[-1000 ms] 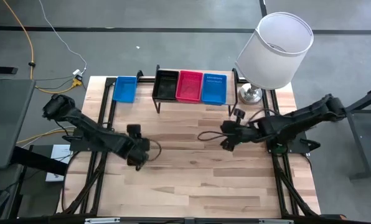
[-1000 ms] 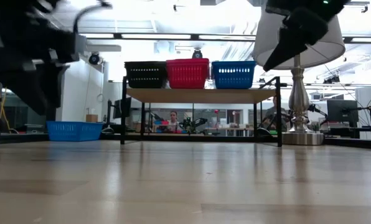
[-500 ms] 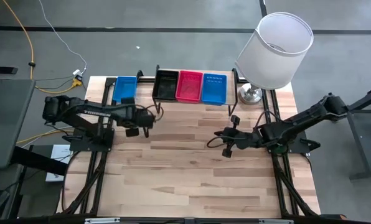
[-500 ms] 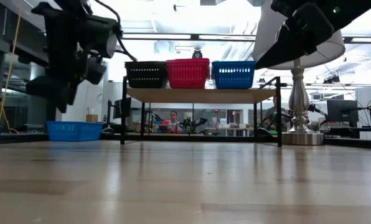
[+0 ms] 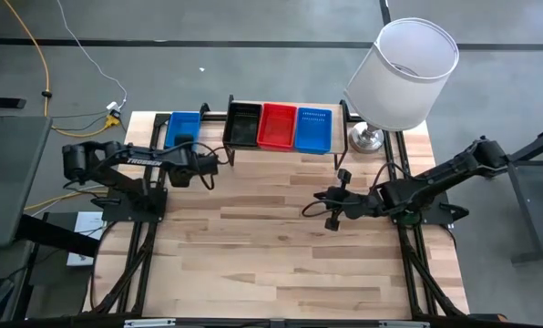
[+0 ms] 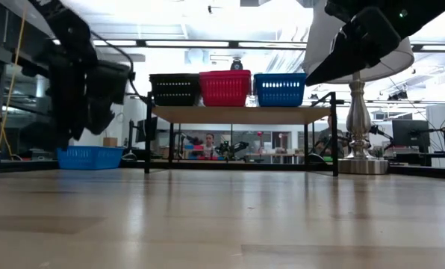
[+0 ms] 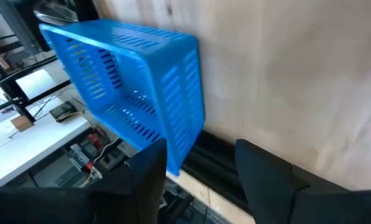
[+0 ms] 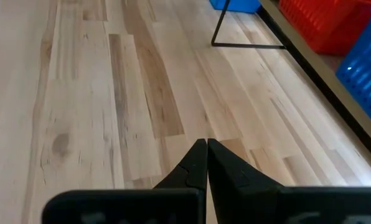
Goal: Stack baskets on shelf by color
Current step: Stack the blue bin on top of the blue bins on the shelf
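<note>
One blue basket [image 5: 182,128] rests by its bottom on the table at the far left, beside the shelf [image 6: 241,114]. On the shelf stand a black basket [image 5: 243,125], a red basket [image 5: 277,126] and a blue basket [image 5: 312,129] in a row. My left gripper [image 7: 201,180] hovers open just short of the loose blue basket's [image 7: 129,93] near corner and touches nothing. It shows in the high view as the left gripper [image 5: 193,155]. My right gripper [image 8: 206,155] is shut and empty above the table's middle right, seen from above as the right gripper [image 5: 331,210].
A lamp with a white shade [image 5: 404,73] and a metal base [image 6: 359,164] stands at the far right, next to the shelf. Black frame rails [image 5: 153,146] run along the table's left and right edges. The wood tabletop [image 5: 271,255] lies bare toward the near edge.
My left gripper has swung from the table's near-left middle toward the far edge, turning as it went, and now stands at the loose blue basket. My right gripper dipped a little early on and has since kept still.
</note>
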Available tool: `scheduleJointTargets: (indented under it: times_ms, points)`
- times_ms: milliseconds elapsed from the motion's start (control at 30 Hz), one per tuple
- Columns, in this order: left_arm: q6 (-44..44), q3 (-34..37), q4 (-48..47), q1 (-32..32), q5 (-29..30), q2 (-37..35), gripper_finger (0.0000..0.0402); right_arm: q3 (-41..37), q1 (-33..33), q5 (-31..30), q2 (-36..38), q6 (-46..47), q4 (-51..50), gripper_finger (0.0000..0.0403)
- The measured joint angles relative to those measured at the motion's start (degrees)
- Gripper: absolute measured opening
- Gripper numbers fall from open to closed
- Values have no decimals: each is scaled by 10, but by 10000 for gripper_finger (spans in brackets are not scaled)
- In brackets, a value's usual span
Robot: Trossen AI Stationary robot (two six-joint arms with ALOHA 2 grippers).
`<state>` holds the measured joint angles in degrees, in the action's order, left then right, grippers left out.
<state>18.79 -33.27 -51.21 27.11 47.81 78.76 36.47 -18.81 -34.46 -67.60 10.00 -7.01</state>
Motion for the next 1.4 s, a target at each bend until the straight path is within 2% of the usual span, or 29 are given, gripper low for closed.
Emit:
scheduleJointTargets:
  times_ms: [167,467,533,667,833,967,1133,1267,1400]
  points:
    - [65,39,112,33,13,0,181,0,0,0,0,1,0,0]
    - [120,40,129,40,82,0,181,0,0,0,0,1,0,0]
    - [134,39,141,46,68,0,181,0,0,0,0,2,0,0]
    - [170,40,189,72,5,0,181,0,0,0,0,4,0,0]
    - [179,39,229,106,-8,0,176,0,0,2,0,4,0,0]
    - [181,39,227,124,-19,0,134,0,0,2,0,4,0,0]
    - [168,39,225,132,-64,0,21,1,0,4,-1,5,0,0]
    - [137,21,174,119,-100,0,12,1,0,5,-1,15,0,0]
    - [82,-18,82,94,-105,0,6,1,0,4,-1,16,0,0]
